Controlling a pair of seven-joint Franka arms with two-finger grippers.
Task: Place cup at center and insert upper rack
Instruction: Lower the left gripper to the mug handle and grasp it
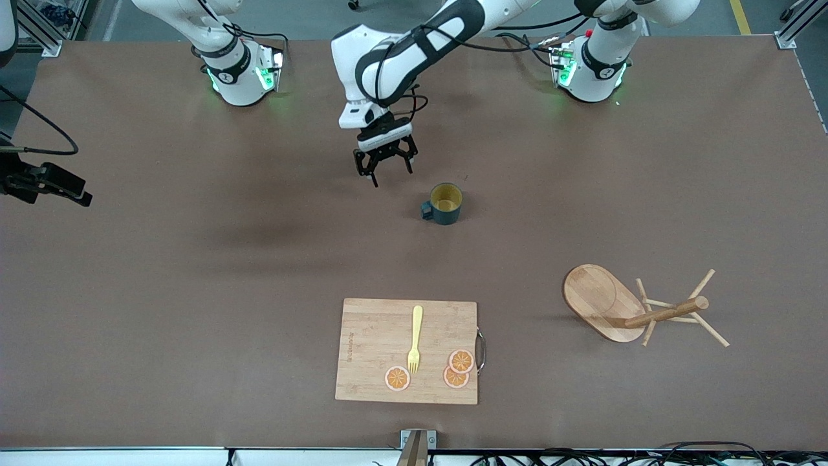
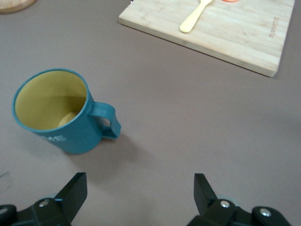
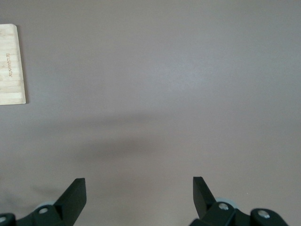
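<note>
The cup (image 1: 445, 204), dark teal with a yellow inside, stands upright near the table's middle, its handle toward the right arm's end. In the left wrist view the cup (image 2: 56, 113) is close by. My left gripper (image 1: 383, 162) (image 2: 140, 193) hangs open over bare table beside the cup, with nothing between its fingers. The upper rack (image 1: 605, 301), a wooden mug tree, stands upright toward the left arm's end, nearer the front camera than the cup, post up and pegs (image 1: 673, 312) pointing outward. My right gripper (image 1: 81, 194) (image 3: 139, 193) waits open over bare table at the right arm's end.
A bamboo cutting board (image 1: 369, 336) lies near the front edge with a yellow fork (image 1: 414, 340) and three orange slices (image 1: 460, 360) on it. Its corner (image 3: 11, 66) shows in the right wrist view, and the board (image 2: 235, 37) in the left wrist view.
</note>
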